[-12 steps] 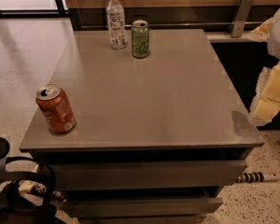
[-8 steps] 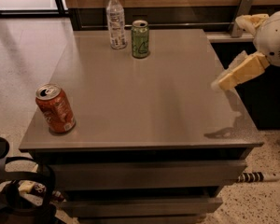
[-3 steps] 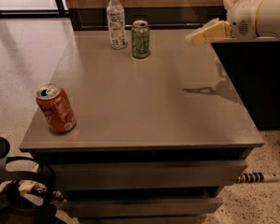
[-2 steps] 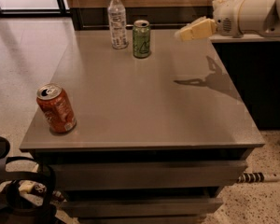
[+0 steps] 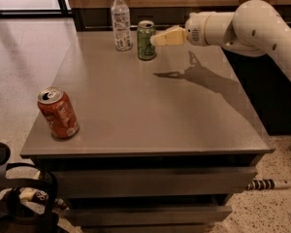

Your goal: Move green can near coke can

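grey table (image 5: 184,125) | green can (image 5: 146,40) just beside tool (image 5: 159,38) | tool grip: open | coke can (image 5: 58,113) well apart

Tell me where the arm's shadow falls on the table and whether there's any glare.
Camera view: the hand, just right of the green can, casts a dark shadow on the table below and right of it, so light likely comes from above; the coke can throws only a faint one; the floor at top left is brightly lit.

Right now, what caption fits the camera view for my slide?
Claw beside the green can at the back; coke can stands at the front corner.
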Action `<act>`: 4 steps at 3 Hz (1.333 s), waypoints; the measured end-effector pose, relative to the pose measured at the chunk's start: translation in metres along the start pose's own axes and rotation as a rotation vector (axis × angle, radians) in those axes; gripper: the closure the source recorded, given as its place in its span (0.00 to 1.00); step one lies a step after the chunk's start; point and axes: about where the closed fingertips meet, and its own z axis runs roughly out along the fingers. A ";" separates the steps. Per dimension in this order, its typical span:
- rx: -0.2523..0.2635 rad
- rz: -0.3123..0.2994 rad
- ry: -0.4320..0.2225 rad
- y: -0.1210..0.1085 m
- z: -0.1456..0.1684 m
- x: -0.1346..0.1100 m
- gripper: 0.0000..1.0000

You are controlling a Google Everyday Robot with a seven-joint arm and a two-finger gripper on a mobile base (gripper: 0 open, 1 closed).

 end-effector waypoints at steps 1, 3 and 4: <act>-0.002 0.032 -0.068 0.001 0.027 0.005 0.00; -0.039 0.049 -0.177 0.006 0.069 0.008 0.00; -0.066 0.043 -0.181 0.010 0.080 0.010 0.00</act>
